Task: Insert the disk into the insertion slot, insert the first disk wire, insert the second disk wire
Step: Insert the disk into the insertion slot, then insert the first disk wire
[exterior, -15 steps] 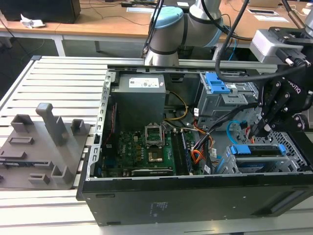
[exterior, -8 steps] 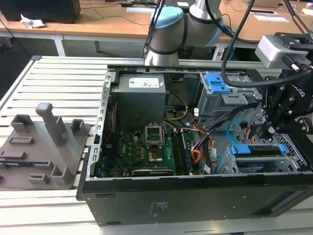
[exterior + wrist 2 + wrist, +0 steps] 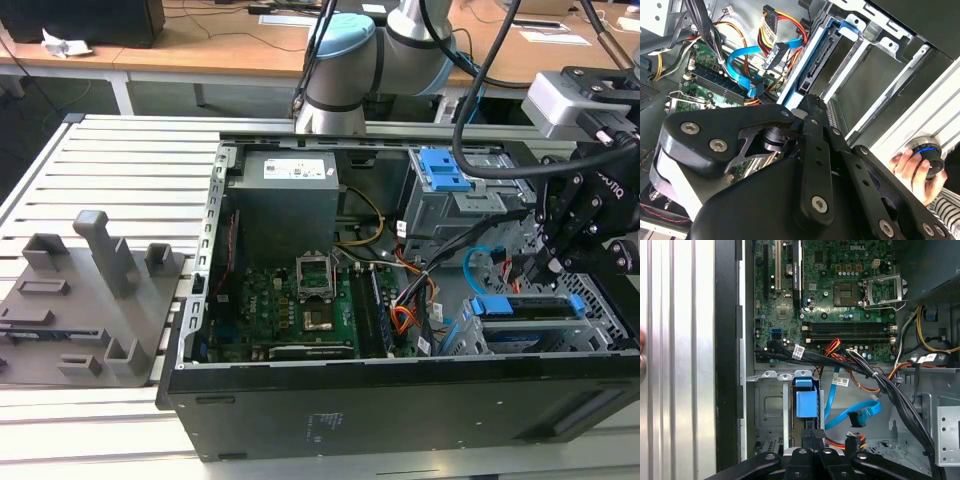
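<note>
First wrist view: gripper [image 3: 812,434] has its fingers pinched together, nothing in them as far as I can see. The disk [image 3: 805,402] is sitting edge-on in the insertion slot [image 3: 767,407], straight ahead of the fingertips and very close.

Bright blue marks the carrier frame of the disk [image 3: 806,404], dull grey with punched holes the insertion slot [image 3: 767,412], lighter blue the flat cable [image 3: 850,416], orange, red and yellow the wires [image 3: 833,347], green the motherboard [image 3: 840,285], black the gripper [image 3: 812,435] and the case [image 3: 400,400], and striped silver the table [image 3: 120,160].
</note>
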Robot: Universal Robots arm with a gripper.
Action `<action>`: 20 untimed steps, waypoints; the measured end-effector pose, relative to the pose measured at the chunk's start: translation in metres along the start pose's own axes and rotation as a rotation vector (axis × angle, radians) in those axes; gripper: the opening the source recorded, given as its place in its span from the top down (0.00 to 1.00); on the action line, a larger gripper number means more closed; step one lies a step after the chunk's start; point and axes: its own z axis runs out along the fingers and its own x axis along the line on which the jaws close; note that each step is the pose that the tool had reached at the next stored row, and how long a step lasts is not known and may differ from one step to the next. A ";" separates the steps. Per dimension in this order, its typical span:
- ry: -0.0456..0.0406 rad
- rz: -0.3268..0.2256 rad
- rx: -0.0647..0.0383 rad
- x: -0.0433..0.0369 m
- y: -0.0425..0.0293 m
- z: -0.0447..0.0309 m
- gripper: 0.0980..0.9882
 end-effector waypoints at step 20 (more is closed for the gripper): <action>0.0006 0.000 0.000 -0.0313 0.0003 -0.0002 0.70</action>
